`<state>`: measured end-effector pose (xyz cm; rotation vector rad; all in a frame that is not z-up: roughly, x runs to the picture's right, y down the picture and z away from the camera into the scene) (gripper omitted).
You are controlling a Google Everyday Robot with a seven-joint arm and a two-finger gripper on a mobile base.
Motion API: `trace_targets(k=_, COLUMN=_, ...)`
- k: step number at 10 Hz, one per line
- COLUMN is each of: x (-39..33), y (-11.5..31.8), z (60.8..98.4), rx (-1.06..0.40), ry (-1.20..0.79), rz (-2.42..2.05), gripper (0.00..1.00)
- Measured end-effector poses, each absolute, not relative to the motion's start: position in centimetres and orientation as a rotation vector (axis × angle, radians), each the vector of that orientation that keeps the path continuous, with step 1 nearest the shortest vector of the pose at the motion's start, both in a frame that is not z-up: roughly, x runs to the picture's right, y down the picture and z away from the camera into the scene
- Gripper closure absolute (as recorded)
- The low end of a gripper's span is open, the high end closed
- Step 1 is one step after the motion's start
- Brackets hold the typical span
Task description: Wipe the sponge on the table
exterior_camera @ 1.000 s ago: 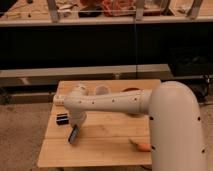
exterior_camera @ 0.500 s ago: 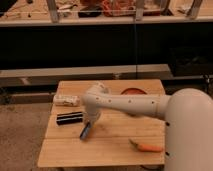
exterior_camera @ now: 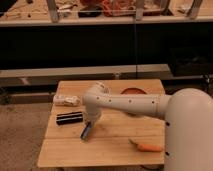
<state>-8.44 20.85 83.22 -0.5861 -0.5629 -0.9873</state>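
Camera view, 1 entry: gripper (exterior_camera: pixel 90 125) low over counter (exterior_camera: pixel 117 145), clamped on sponge (exterior_camera: pixel 85 132), which tilts, lower edge at the planks. Risks we note: a stroke toward the nearby black bar (exterior_camera: pixel 69 118) could knock it; tilted contact may twist sponge loose. Counter: pale planks. Room: dark shelving behind.

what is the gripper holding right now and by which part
The gripper holds the sponge by its upper end; the lower end slants down to the table, near the black block.
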Motion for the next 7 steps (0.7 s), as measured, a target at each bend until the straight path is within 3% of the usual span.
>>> trace_targets(k=2, x=-7.4, y=21.6, z=82.3, rx=-0.592, ry=-0.542, rz=-0.98, gripper=0.99)
trace_targets(k=7, x=-3.5, y=28.0, z=75.5, rx=-0.593, ry=-0.494, rz=-0.961, gripper=0.99)
